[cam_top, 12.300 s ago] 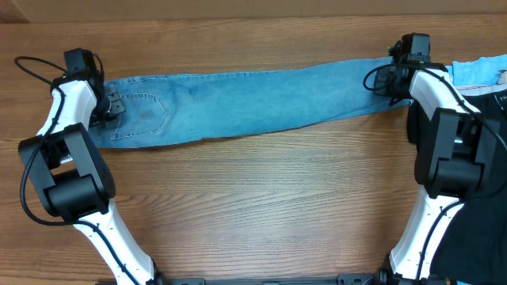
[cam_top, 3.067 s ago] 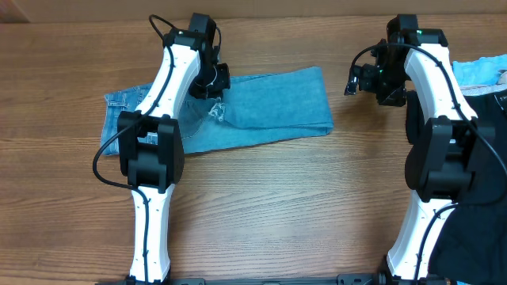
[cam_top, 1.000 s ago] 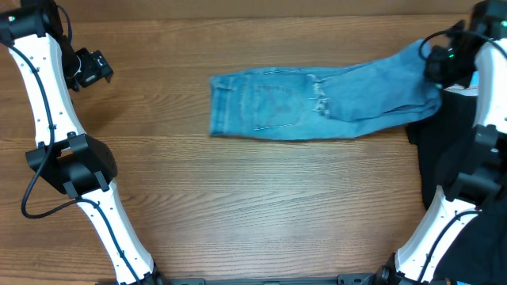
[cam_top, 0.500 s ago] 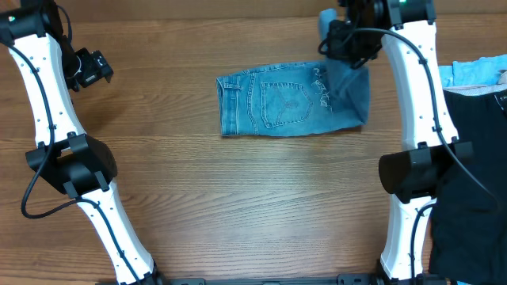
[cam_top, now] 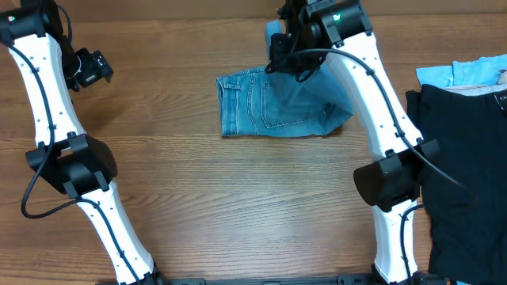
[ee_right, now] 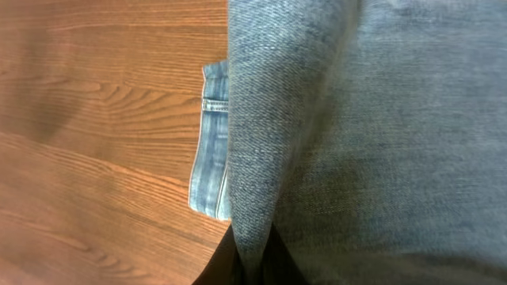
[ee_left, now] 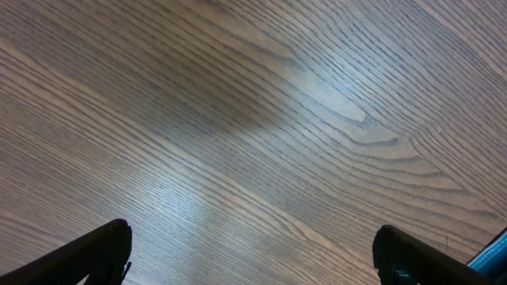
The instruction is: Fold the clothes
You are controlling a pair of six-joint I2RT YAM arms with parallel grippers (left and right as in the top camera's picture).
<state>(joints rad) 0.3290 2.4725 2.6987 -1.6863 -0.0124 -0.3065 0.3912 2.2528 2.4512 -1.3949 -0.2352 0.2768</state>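
To fold the light blue faded denim jeans [cam_top: 265,111] lying on the brown wooden table [cam_top: 238,206], the right pincer [cam_top: 281,51] pinches one flap up over them, while the left pincer [cam_top: 93,67] hangs wide open, far away.

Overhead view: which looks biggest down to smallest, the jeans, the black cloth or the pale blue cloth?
1. black cloth, though the frame cuts it off
2. jeans, folded
3. pale blue cloth
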